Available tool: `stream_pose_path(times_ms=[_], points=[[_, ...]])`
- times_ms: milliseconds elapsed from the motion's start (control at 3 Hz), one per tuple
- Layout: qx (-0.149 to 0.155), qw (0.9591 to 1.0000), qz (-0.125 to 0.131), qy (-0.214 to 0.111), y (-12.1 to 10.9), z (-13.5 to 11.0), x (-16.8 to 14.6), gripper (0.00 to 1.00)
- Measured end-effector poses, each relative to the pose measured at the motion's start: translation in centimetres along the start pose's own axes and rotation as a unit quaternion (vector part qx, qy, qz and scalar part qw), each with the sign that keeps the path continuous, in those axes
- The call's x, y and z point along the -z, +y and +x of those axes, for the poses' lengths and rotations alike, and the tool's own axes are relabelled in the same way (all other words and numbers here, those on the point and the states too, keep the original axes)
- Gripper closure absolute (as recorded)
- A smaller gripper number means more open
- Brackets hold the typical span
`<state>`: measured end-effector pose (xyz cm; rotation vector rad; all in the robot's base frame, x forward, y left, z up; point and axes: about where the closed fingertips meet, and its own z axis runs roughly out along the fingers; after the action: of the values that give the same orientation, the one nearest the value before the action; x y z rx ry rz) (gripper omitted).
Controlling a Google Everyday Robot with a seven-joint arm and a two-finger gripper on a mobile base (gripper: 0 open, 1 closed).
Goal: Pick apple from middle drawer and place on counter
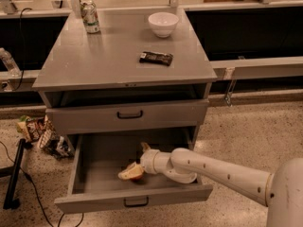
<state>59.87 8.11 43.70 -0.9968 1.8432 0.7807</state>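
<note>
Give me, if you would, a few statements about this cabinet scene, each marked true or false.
1. The middle drawer is pulled open. True.
2. The gripper hovers above the counter. False: it is down inside the open middle drawer.
3. The apple sits on the counter. False: it is in the middle drawer, at the gripper.
4. A white bowl stands on the counter. True.
5. The can lies on the floor. False: it stands upright near the counter's far left corner.
6. A dark snack bar lies on the counter, nearer the camera than the bowl. True.
</note>
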Motion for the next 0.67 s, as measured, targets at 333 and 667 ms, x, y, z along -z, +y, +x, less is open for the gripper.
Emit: stream_pose_path(times_ms=[333,667], points=[[-0.011,0.9998,0.008,-0.014,-1.3,-2.3,0.5,0.21],[-0.02,0.9996,0.006,-0.018,-2.0,-3.7,0.7,0.2]])
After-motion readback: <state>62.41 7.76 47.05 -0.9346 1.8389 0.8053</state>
